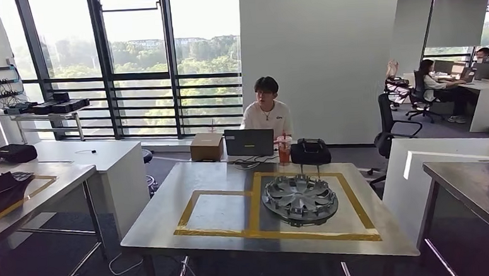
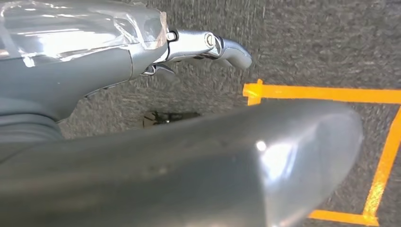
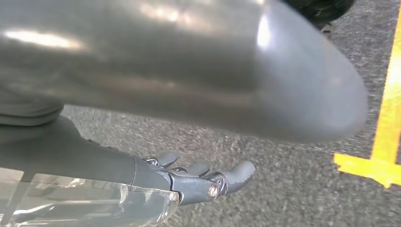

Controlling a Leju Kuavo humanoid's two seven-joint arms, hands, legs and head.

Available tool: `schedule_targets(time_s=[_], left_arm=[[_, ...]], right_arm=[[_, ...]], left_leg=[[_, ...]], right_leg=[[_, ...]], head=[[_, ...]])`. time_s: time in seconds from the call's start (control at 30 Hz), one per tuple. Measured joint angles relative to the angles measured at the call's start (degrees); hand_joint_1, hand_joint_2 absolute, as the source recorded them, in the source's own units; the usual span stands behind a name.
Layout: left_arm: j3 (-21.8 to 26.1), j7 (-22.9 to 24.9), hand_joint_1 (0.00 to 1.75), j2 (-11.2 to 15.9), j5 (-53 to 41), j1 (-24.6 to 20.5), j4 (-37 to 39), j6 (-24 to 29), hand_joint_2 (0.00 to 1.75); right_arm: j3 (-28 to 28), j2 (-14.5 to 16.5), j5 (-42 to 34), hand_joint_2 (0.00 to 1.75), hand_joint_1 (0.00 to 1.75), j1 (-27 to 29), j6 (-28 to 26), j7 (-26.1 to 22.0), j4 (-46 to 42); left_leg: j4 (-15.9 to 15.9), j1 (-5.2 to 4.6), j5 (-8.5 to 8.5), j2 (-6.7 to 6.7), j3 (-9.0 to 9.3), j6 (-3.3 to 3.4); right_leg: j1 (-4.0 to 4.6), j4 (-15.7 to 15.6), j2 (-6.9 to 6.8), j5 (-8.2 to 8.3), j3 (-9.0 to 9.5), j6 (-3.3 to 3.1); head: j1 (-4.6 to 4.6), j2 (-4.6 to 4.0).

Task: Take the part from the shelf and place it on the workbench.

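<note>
A grey round wheel-cover part (image 1: 299, 199) lies flat on the steel workbench (image 1: 170, 224), inside the right-hand of two squares marked in yellow tape (image 1: 256, 204). The left square holds nothing. My left hand (image 2: 142, 146) hangs over dark carpet, its thumb large in the foreground and its fingers (image 2: 229, 48) stretched out with nothing in them. My right hand (image 3: 165, 71) also hangs over the carpet, fingers (image 3: 213, 177) apart and lightly bent, holding nothing.
A person (image 1: 266, 111) sits behind the bench at a laptop (image 1: 249, 142), beside a cardboard box (image 1: 206, 146), a drink cup (image 1: 284, 150) and a black bag (image 1: 310, 152). A table (image 1: 48, 180) with dark items stands left, another bench (image 1: 478, 189) right. Yellow floor tape (image 2: 326, 93) lies below my hands.
</note>
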Motion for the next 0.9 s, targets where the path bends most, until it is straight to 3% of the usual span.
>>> schedule_targets(time_s=[0.07, 0.1, 0.13, 0.17, 0.2, 0.27, 0.3, 0.4, 0.43, 0.47, 0.57, 0.6, 0.63, 0.67, 0.73, 0.8, 0.83, 0.9], left_arm=[[-2.40, 0.67, 0.00, 0.41, 1.89, -0.12, 0.35, 1.21, 0.00], [-3.64, 0.99, 0.00, 0.60, 2.86, -0.23, 0.45, 1.84, 0.00], [-4.87, 1.33, 0.00, 0.77, 3.81, -0.40, 0.51, 2.44, 0.00], [-6.11, 1.67, 0.00, 0.96, 4.78, -0.62, 0.53, 3.08, 0.00], [-7.34, 1.99, 0.00, 1.14, 5.76, -0.89, 0.53, 3.71, 0.00], [-9.65, 2.61, 0.00, 1.58, 7.62, -1.32, 0.55, 4.94, 0.00], [-10.85, 2.94, 0.00, 1.84, 8.59, -1.47, 0.61, 5.56, 0.00], [-14.50, 3.96, 0.00, 2.61, 11.50, -1.47, 1.29, 7.47, 0.00], [-15.64, 4.31, 0.00, 2.87, 12.42, -1.26, 1.76, 8.09, 0.00], [-16.78, 4.63, 0.00, 3.14, 13.37, -0.96, 2.35, 8.71, 0.00], [-20.04, 5.58, 0.00, 3.82, 15.97, 0.14, 4.77, 10.39, 0.00], [-21.01, 5.88, 0.00, 4.03, 16.75, 0.62, 5.75, 10.90, 0.00], [-22.00, 6.16, 0.00, 4.23, 17.53, 1.22, 6.84, 11.42, 0.00], [-22.92, 6.42, 0.00, 4.43, 18.26, 1.88, 7.89, 11.90, 0.00], [-24.72, 6.90, 0.00, 4.84, 19.67, 3.06, 9.86, 12.82, 0.00], [-26.61, 7.37, 0.00, 5.31, 21.15, 3.94, 11.67, 13.77, 0.00], [-27.57, 7.62, 0.00, 5.54, 21.90, 4.35, 12.48, 14.25, 0.00], [-29.49, 8.18, 0.00, 5.92, 23.42, 5.04, 13.71, 15.26, 0.00]], right_arm=[[1.73, 0.13, -2.29, 0.00, 0.00, 0.56, -0.53, 0.22, -0.01], [2.62, 0.21, -3.45, 0.00, 0.00, 1.01, -0.78, 0.34, 0.01], [3.52, 0.30, -4.58, 0.00, 0.00, 1.52, -1.01, 0.47, 0.03], [4.44, 0.39, -5.73, 0.00, 0.00, 2.04, -1.27, 0.60, 0.07], [5.34, 0.46, -6.88, 0.00, 0.00, 2.52, -1.53, 0.72, 0.11], [7.08, 0.60, -9.11, 0.00, 0.00, 3.22, -2.07, 0.97, 0.16], [7.98, 0.68, -10.27, 0.00, 0.00, 3.55, -2.35, 1.04, 0.16], [10.76, 0.97, -13.77, 0.00, 0.00, 4.23, -3.20, 1.35, 0.15], [11.67, 1.08, -14.89, 0.00, 0.00, 4.28, -3.46, 1.49, 0.08], [12.58, 1.19, -16.03, 0.00, 0.00, 4.30, -3.72, 1.56, -0.09], [15.17, 1.48, -19.17, 0.00, 0.00, 3.98, -4.44, 1.79, -1.29], [15.96, 1.60, -20.09, 0.00, 0.00, 3.70, -4.65, 1.87, -1.91], [16.76, 1.72, -21.04, 0.00, 0.00, 3.32, -4.88, 1.96, -2.67], [17.49, 1.83, -21.92, 0.00, 0.00, 2.88, -5.07, 2.03, -3.47], [18.91, 2.08, -23.63, 0.00, 0.00, 1.98, -5.48, 2.17, -5.10], [20.37, 2.30, -25.41, 0.00, 0.00, 1.17, -5.88, 2.32, -6.53], [21.12, 2.38, -26.29, 0.00, 0.00, 0.85, -6.09, 2.38, -7.08], [22.55, 2.48, -28.15, 0.00, 0.00, 0.64, -6.55, 2.57, -7.74]], left_leg=[[0.01, -0.35, 0.79, 0.06, -1.14, 0.37], [0.06, -0.54, 1.19, 0.10, -1.70, 0.42], [0.14, -0.69, 1.59, 0.11, -2.25, 0.42], [0.28, -0.80, 1.98, 0.10, -2.81, 0.35], [0.51, -0.86, 2.34, 0.07, -3.33, 0.21], [0.95, -1.02, 2.95, 0.05, -4.10, -0.28], [1.15, -1.08, 3.23, 0.07, -4.29, -0.58], [1.26, -0.94, 3.86, 0.02, -4.62, -1.61], [1.79, -0.81, 2.93, -0.06, -4.93, -2.01], [3.31, -0.67, 0.88, -0.15, -5.46, -2.41], [13.20, -0.14, -7.62, -0.29, -7.72, -3.40], [16.10, 0.03, -8.70, -0.30, -7.91, -3.57], [17.28, 0.17, -8.45, -0.30, -7.23, -3.64], [16.20, 0.27, -7.18, -0.30, -5.46, -3.63], [8.93, 0.32, -4.64, -0.34, 0.30, -3.38], [1.85, 0.04, -4.50, -0.45, 4.85, -2.85], [0.21, -0.19, -4.83, -0.49, 5.67, -2.54], [-0.35, -0.43, -4.27, -0.38, 5.17, -1.62]], right_leg=[[0.01, 7.69, 0.00, -3.94, -2.87, -0.34], [0.01, 9.82, 0.00, -4.68, -3.27, -0.15], [0.01, 9.81, 0.00, -4.44, -2.59, 0.21], [0.02, 7.40, -0.01, -3.31, -0.68, 0.65], [0.02, 2.96, -0.02, -1.90, 2.26, 0.94], [0.23, -4.77, 0.02, -0.19, 6.98, 0.61], [0.38, -6.66, 0.08, 0.03, 7.89, 0.20], [0.50, -7.05, 0.07, 0.83, 6.96, -1.05], [0.36, -7.10, -0.03, 1.30, 6.58, -1.53], [0.18, -7.17, -0.13, 1.86, 6.08, -1.95], [0.11, -7.08, -0.26, 3.51, 4.21, -2.37], [0.13, -7.01, -0.28, 4.04, 3.50, -2.30], [0.15, -6.90, -0.28, 4.57, 2.83, -2.18], [0.15, -6.77, -0.25, 5.05, 2.21, -1.99], [0.16, -6.49, -0.18, 5.81, 1.26, -1.49], [0.28, -6.38, -0.31, 6.58, 0.66, -0.76], [0.29, -6.40, -0.41, 7.01, 0.43, -0.35], [0.28, -6.52, -0.54, 7.81, 0.06, 0.46]], head=[[0.14, 0.00], [0.16, 0.00], [0.18, 0.00], [0.22, 0.00], [0.25, 0.00], [0.23, 0.01], [0.23, 0.01], [0.15, -0.01], [0.07, 0.00], [0.06, -0.01], [-0.16, -0.01], [-0.23, -0.01], [-0.26, 0.00], [-0.33, 0.00], [-0.43, 0.00], [-0.41, 0.00], [-0.42, 0.00], [-0.39, -0.01]])
